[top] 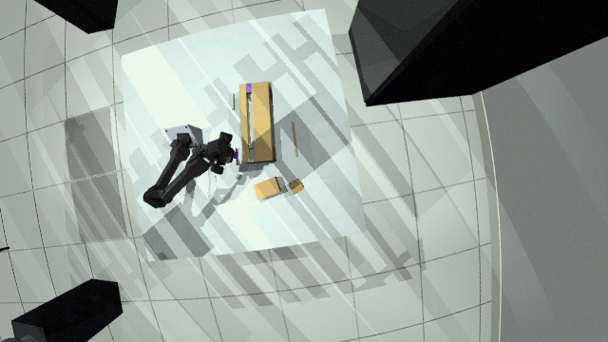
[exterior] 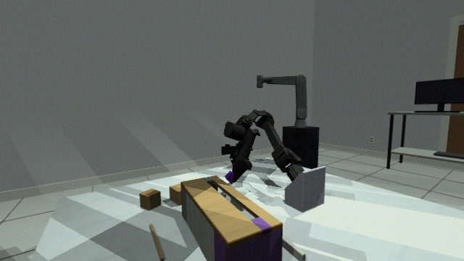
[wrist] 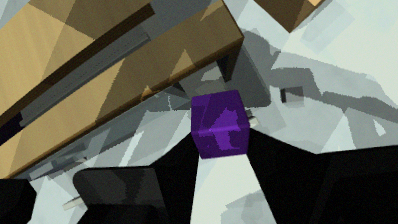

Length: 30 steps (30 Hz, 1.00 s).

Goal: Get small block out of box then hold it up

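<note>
My gripper point(top: 235, 154) point(exterior: 233, 177) point(wrist: 219, 133) is shut on the small purple block point(top: 236, 155) point(exterior: 229, 176) point(wrist: 220, 117), which shows between the fingertips in the wrist view. The block is held up off the table, beside the clear-fronted side of the box and near its non-purple end. The long tan-topped box point(top: 262, 119) point(exterior: 206, 203) point(wrist: 150, 65) stands upright. In the top view only a narrow gap shows between block and box. The box's other end has purple panels. The fingers are partly hidden in the top and exterior views.
Two brown boxes point(top: 267, 188) point(top: 295, 186) stand past the box's non-purple end. A thin brown stick point(top: 294, 139) point(exterior: 156, 242) lies behind the box. A pale bar point(top: 233, 102) point(exterior: 294, 249) lies along its front. A grey stand point(exterior: 313, 192) is by the arm's base.
</note>
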Each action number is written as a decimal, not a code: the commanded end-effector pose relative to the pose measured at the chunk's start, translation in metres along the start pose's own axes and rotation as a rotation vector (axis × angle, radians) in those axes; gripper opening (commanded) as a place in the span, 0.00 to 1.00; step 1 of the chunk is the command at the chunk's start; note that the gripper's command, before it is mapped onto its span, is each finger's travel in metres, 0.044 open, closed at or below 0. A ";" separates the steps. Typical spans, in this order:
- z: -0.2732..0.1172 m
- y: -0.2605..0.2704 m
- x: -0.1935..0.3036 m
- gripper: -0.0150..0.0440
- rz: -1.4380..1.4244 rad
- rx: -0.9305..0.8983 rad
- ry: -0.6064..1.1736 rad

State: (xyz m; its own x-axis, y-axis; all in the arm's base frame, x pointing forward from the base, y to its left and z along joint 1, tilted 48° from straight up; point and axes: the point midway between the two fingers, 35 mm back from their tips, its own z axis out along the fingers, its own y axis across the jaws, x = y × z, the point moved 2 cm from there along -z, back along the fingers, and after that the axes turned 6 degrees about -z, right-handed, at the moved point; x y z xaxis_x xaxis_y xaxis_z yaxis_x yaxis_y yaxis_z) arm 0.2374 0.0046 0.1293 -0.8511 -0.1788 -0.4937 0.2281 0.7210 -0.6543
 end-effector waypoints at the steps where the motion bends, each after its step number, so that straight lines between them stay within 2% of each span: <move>1: -0.003 0.001 -0.001 0.25 -0.179 0.011 -0.002; 30: -0.025 0.002 -0.001 0.25 -1.394 0.076 0.012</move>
State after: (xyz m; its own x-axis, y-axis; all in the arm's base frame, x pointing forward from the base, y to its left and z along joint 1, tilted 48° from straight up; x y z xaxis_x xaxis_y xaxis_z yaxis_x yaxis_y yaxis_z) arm 0.2262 0.0202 0.1415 -0.4983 -0.7137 0.4923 -0.7189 0.0228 -0.6947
